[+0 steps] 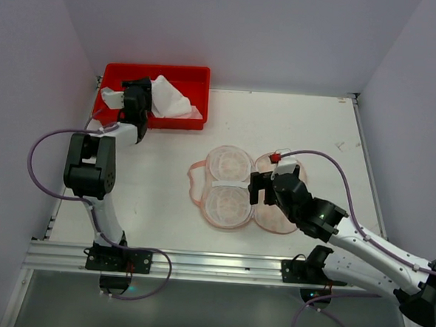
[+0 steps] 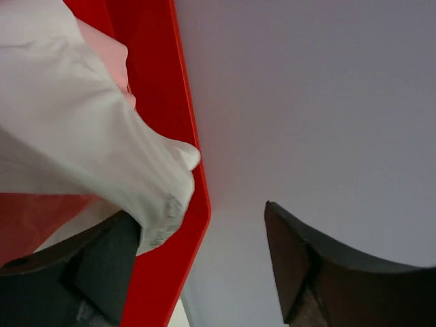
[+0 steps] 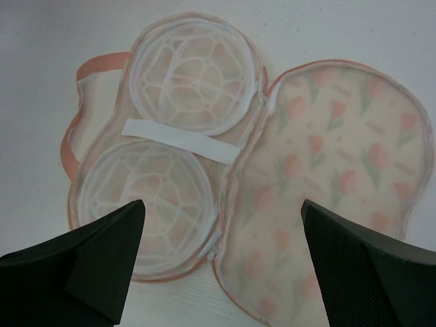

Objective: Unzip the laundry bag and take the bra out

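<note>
A crumpled white cloth lies in the red tray [image 1: 186, 71]. In the left wrist view the cloth [image 2: 82, 136] rests against one finger. My left gripper [image 1: 137, 99] is open over the tray [image 2: 153, 68]; in its own view [image 2: 201, 211] nothing sits between the jaws. The laundry bag [image 1: 228, 186] lies mid-table, spread in two peanut-shaped halves. One half has two round white lattice cups [image 3: 184, 88]. The other is peach with orange-green print [image 3: 327, 177]. Pink straps [image 3: 85, 68] poke out on the left. My right gripper [image 1: 261, 188] hovers open and empty above the seam [image 3: 221, 204].
The red tray stands at the table's back left corner, near the left wall. A red-tipped purple cable [image 1: 277, 157] passes above the laundry bag's far right edge. An aluminium rail [image 1: 197, 264] runs along the near table edge.
</note>
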`<state>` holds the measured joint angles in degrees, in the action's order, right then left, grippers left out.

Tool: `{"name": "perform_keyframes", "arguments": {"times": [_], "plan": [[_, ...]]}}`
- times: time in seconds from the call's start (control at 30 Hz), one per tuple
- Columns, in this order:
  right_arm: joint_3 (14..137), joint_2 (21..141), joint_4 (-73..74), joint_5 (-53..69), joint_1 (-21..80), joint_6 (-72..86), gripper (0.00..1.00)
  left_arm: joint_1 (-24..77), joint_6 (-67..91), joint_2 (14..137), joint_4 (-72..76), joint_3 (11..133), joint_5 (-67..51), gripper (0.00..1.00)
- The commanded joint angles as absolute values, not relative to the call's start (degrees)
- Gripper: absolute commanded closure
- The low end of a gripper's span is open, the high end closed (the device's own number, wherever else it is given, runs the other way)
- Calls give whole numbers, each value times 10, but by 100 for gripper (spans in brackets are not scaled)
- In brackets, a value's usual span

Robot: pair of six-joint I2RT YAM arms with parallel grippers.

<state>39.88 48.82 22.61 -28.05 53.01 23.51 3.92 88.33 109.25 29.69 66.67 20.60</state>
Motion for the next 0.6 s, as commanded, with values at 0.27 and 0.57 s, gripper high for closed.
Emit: {"name": "perform_keyframes", "arguments": {"times": [0.27, 0.57], "plan": [[453, 572, 274, -148, 311, 351, 1, -21, 716, 1026, 180, 680, 155, 0], [444, 647, 277, -44, 133, 406, 1, -41, 501, 1100, 64, 803, 13, 0]]}}
